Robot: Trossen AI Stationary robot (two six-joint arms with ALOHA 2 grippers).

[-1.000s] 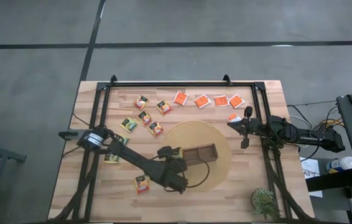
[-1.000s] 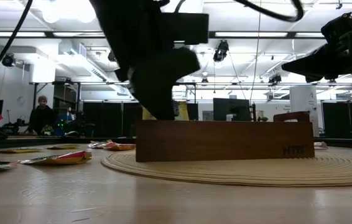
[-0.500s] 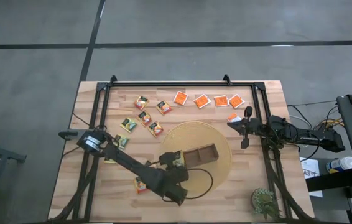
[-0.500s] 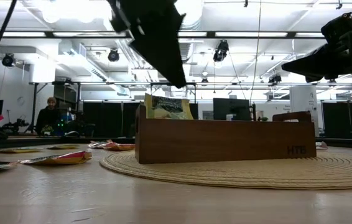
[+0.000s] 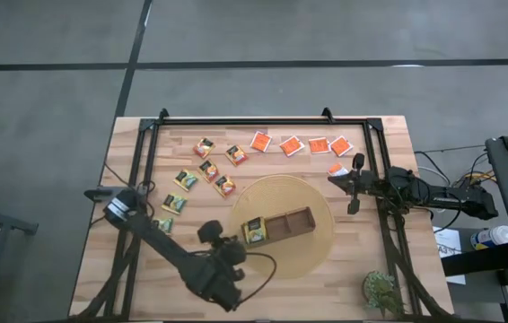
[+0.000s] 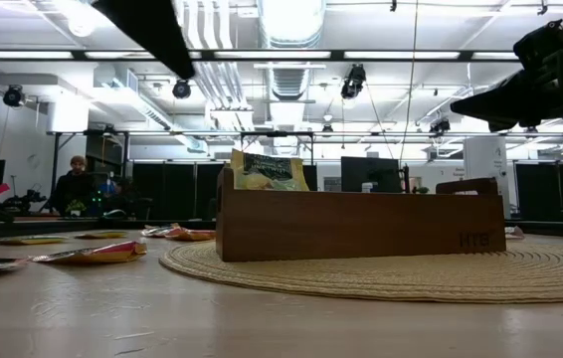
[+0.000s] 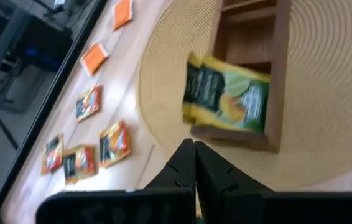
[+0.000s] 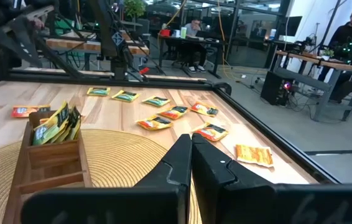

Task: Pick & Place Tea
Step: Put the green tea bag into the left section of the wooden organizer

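Tea sachet (image 5: 254,230) upright in tray (image 5: 292,223) stamped "HTB", left tool (image 7: 194,163) closed, empty

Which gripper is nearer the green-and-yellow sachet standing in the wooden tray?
Left. The left gripper sits shut beside the tray's end compartment holding the green-and-yellow sachet. The right gripper, also shut, waits beyond the round mat's far edge, near the orange sachets.
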